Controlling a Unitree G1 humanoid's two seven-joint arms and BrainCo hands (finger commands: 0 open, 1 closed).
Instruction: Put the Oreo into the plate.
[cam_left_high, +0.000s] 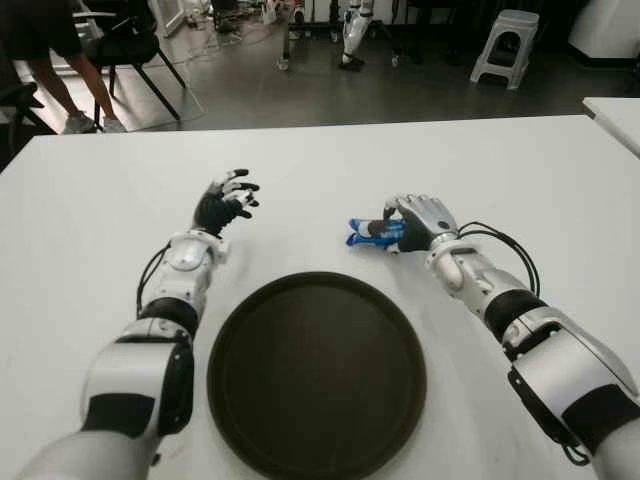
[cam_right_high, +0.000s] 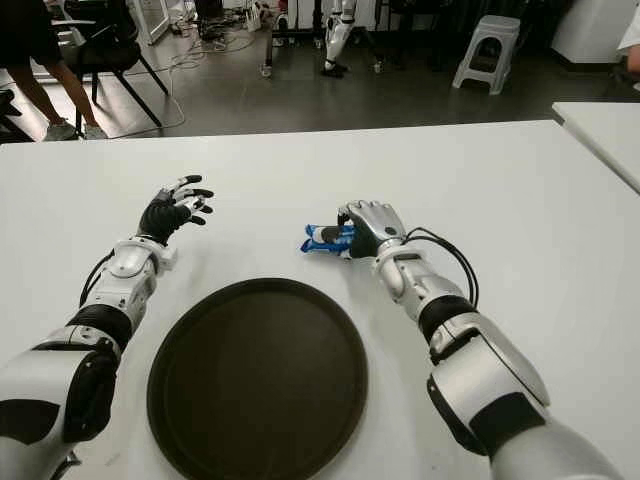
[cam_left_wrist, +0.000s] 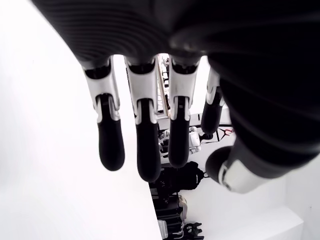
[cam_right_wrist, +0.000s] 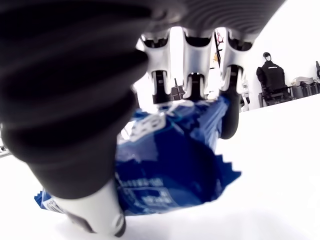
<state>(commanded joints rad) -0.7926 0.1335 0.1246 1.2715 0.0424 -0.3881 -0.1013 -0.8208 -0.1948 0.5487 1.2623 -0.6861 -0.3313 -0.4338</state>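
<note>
The blue-and-white foil Oreo packet (cam_left_high: 368, 232) lies on the white table (cam_left_high: 500, 170) just beyond the rim of the round, dark brown plate (cam_left_high: 316, 375), toward the plate's far right side. The right hand (cam_left_high: 420, 222) is over the packet's right end, its fingers curled down across the wrapper and its thumb at the near side, so that the hand is closed on the packet while the packet is on the table surface. The right wrist view shows what the head views do not: three fingers (cam_right_wrist: 192, 75) press onto the top of the crumpled wrapper, the thumb (cam_right_wrist: 95, 210) bears against its near edge, and the serrated seal of the wrapper sticks out beside the hand. The head views alone show the packet's position relative to the plate, which holds nothing. The left hand (cam_left_high: 226, 203) appears over the table to the left of the packet and beyond the plate's left rim; its own wrist view shows the fingers (cam_left_wrist: 111, 145) extended and loosely spread, gripping nothing. At the far left of the background floor, a person's legs (cam_left_high: 75, 90) stand beside a black chair (cam_left_high: 135, 45).
</note>
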